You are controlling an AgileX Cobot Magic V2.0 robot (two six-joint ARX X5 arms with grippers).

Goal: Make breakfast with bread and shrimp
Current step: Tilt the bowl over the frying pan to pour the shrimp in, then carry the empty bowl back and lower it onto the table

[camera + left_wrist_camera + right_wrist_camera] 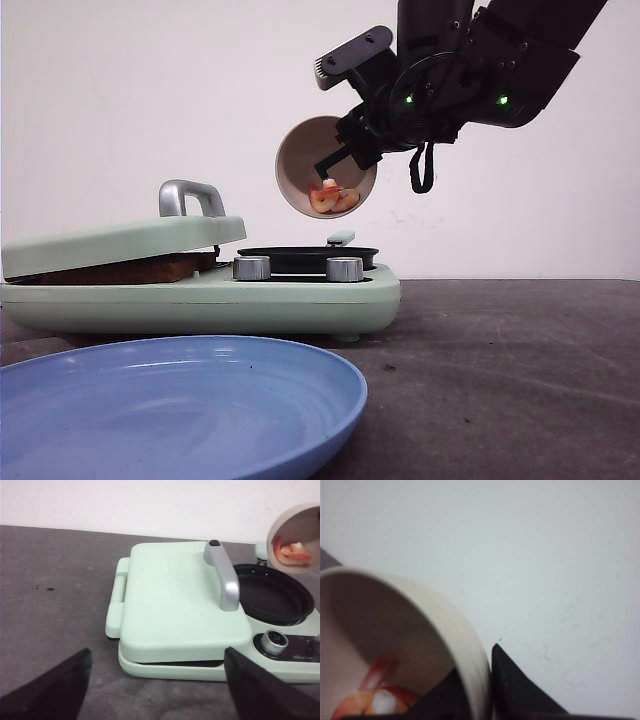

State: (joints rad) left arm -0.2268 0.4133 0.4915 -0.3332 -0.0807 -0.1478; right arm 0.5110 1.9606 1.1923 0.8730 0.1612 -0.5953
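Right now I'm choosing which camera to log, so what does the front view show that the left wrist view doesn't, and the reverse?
Only the front view shows the blue plate, the bread edge under the lid, and the right gripper holding the bowl.

Only the left wrist view shows the lid's flat top and the left gripper, jaws apart and empty.

Both show the green cooker, its black pan, and the tipped bowl of shrimp.

A staged lab setup, not a home kitchen: a bare white wall [150, 100], a plain dark tabletop [520, 370], one mint cooker [200, 290] and a blue plate [180, 400].
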